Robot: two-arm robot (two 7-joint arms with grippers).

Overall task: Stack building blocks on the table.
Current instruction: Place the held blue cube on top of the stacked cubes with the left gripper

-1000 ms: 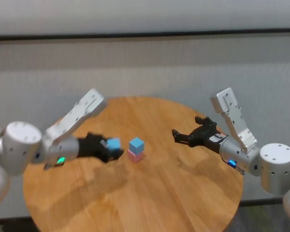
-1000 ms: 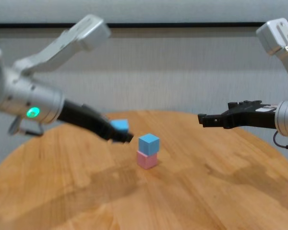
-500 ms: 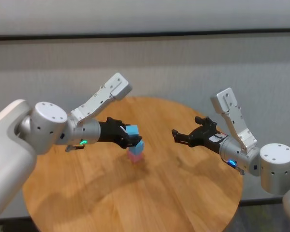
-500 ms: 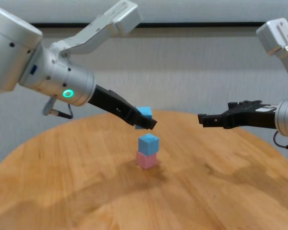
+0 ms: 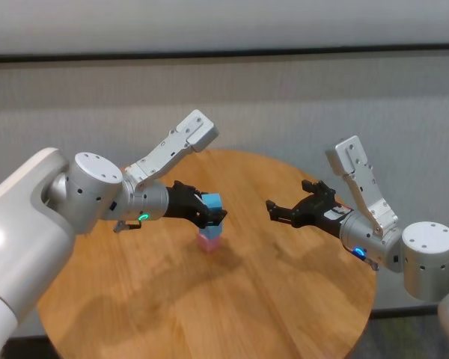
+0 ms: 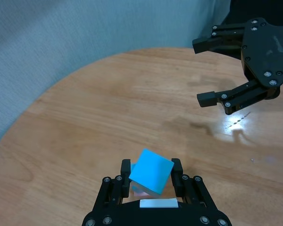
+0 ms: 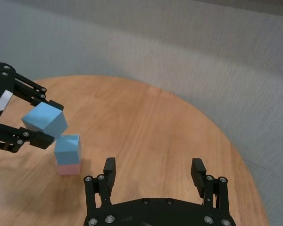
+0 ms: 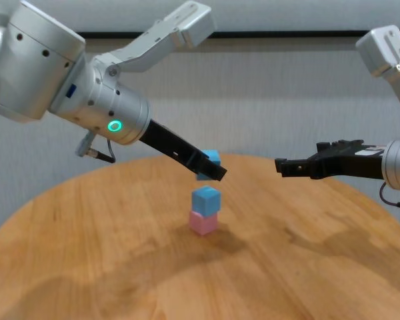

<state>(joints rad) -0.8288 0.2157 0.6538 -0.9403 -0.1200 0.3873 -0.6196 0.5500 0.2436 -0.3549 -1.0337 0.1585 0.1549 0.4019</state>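
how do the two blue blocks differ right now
The held blue block is gripped in the left tool, airborne and tilted; the stacked blue block rests upright on the pink block, touched by no tool. Both look the same size and colour.

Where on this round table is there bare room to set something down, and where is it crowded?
The round wood-grain table is bare in front of the two-block stack, towards the near rim, and also between the stack and the right claw. It is crowded at the light blue cube on the pale pink cube, where the left claw holds a second light blue cube above.
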